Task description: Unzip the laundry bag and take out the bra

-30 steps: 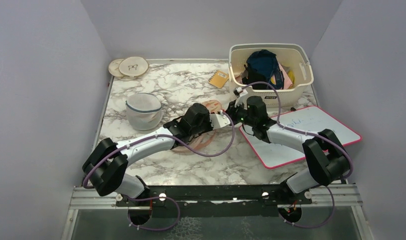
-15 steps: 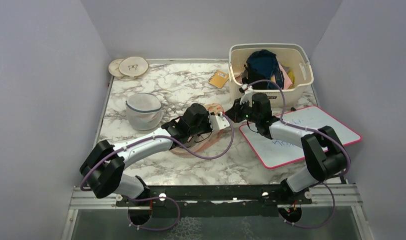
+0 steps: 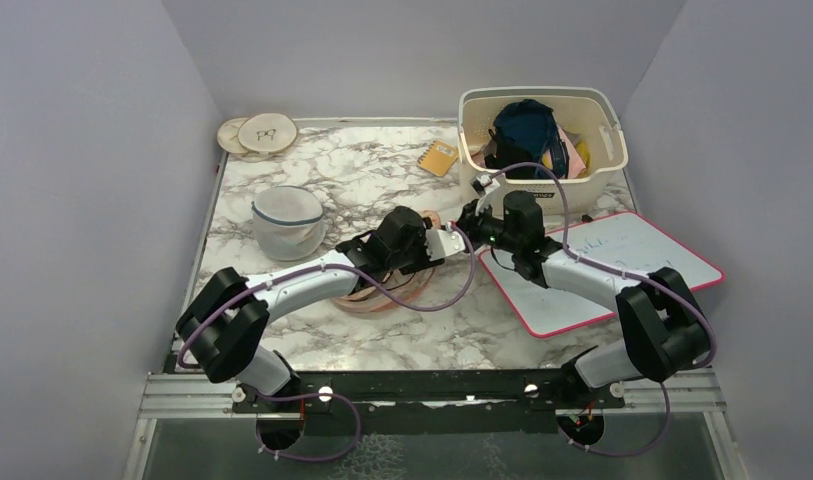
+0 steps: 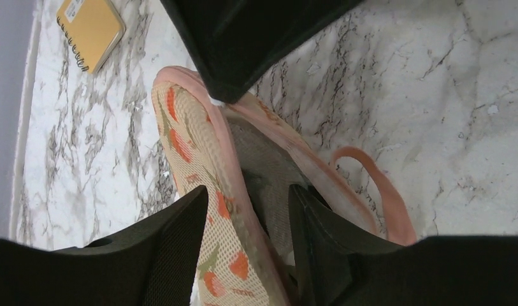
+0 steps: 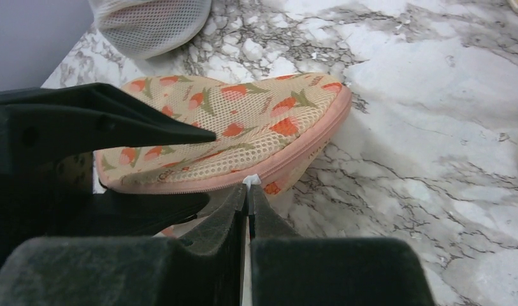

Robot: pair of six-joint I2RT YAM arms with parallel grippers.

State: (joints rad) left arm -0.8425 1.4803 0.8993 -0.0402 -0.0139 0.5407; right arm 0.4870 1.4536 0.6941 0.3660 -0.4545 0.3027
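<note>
The laundry bag [image 3: 394,290] lies on the marble table, mostly under my left arm. It is peach mesh with orange-red prints and pink edging [image 5: 243,121]. My left gripper [image 3: 452,240] is closing on its upper flap, one finger above and one below [image 4: 248,191]. Under the flap a dark grey inside [image 4: 269,172] and a pink strap [image 4: 377,185] show, so the bag gapes along that edge. My right gripper [image 3: 472,224] is shut on the white zipper pull [image 5: 251,181] at the bag's pink zip edge [image 5: 250,191]. I cannot make out the bra itself.
A white mesh dome with a blue rim [image 3: 287,220] stands left of the bag. A cream basket [image 3: 604,150] of clothes is at the back right. A pink-rimmed whiteboard [image 3: 632,265] lies under my right arm. A yellow notebook [image 3: 440,157] and wooden discs [image 3: 257,133] are at the back.
My right gripper went a little back towards the basket, then returned left to the bag's edge. My left gripper edged down, now closing on the bag.
</note>
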